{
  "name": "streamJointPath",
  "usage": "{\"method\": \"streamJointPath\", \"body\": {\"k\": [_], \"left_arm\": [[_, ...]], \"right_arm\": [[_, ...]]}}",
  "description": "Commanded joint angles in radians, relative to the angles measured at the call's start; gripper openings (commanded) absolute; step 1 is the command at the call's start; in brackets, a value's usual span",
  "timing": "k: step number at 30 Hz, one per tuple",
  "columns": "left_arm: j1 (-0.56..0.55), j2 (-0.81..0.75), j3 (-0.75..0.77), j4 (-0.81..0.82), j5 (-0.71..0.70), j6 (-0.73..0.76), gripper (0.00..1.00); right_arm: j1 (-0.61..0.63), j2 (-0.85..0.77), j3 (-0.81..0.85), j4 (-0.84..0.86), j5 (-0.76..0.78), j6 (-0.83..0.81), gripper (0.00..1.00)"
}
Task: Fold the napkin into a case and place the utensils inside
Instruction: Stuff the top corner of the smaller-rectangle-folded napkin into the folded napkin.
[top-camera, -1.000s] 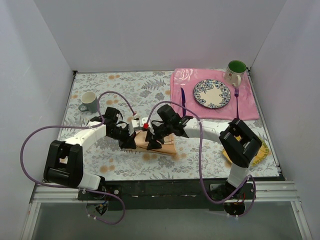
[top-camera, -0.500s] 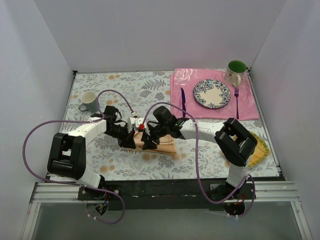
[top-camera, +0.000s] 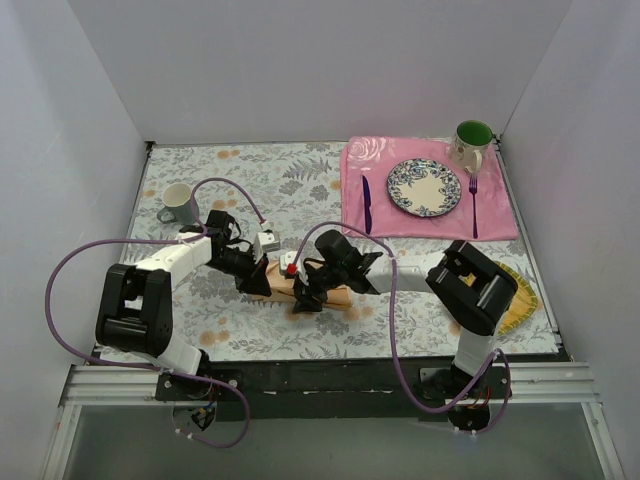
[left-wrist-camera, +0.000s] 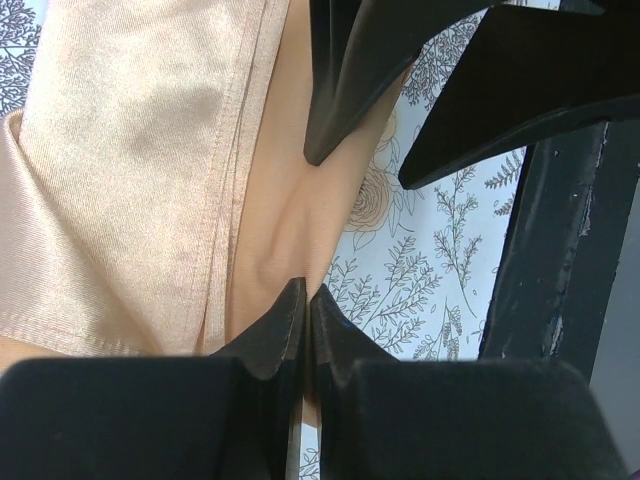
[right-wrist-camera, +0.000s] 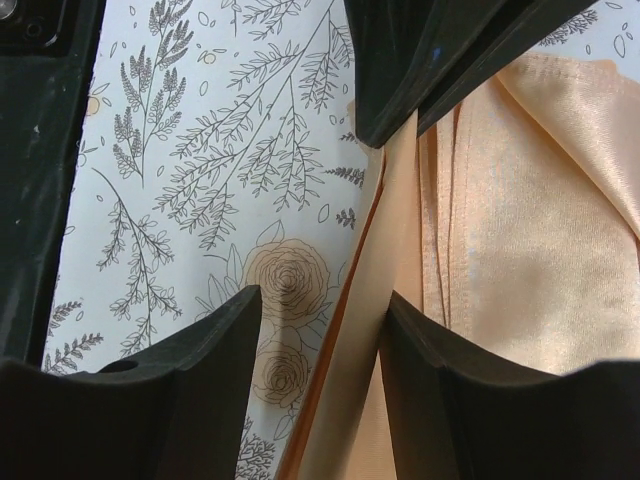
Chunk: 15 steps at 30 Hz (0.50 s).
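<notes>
Near table centre, top view: left gripper (top-camera: 260, 284) pinched shut on the folded napkin's (top-camera: 338, 296) 9 o'clock end. Right gripper (top-camera: 306, 299) half open at its near edge. Long axis runs 9 to 3. Knife (top-camera: 366, 203) and fork (top-camera: 473, 205) lie on the placemat (top-camera: 365, 160), 1 o'clock. Left wrist: closed tips grip the cloth edge. Right wrist: jaws straddle the hem, nothing clamped. Best to catch all layers before closing and folding.
</notes>
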Motion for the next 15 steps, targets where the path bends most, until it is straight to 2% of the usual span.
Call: {"method": "streamJointPath", "body": {"k": [1, 5, 9, 14, 15], "left_arm": [[0.008, -0.016, 0.026, 0.007, 0.047, 0.014, 0.0], [0.009, -0.011, 0.026, 0.009, 0.052, 0.011, 0.0], [0.012, -0.01, 0.029, 0.007, 0.057, 0.011, 0.0], [0.02, 0.001, 0.04, -0.007, 0.067, 0.022, 0.0], [0.02, 0.001, 0.038, -0.007, 0.069, 0.024, 0.0]], "right_arm": [[0.002, -0.083, -0.017, 0.086, -0.016, 0.012, 0.59], [0.005, -0.066, -0.004, 0.067, -0.007, 0.014, 0.59], [0.005, -0.032, 0.028, 0.051, 0.006, 0.011, 0.54], [0.006, -0.014, 0.043, 0.04, 0.012, -0.002, 0.53], [0.006, -0.012, 0.046, 0.04, 0.012, -0.002, 0.49]]}}
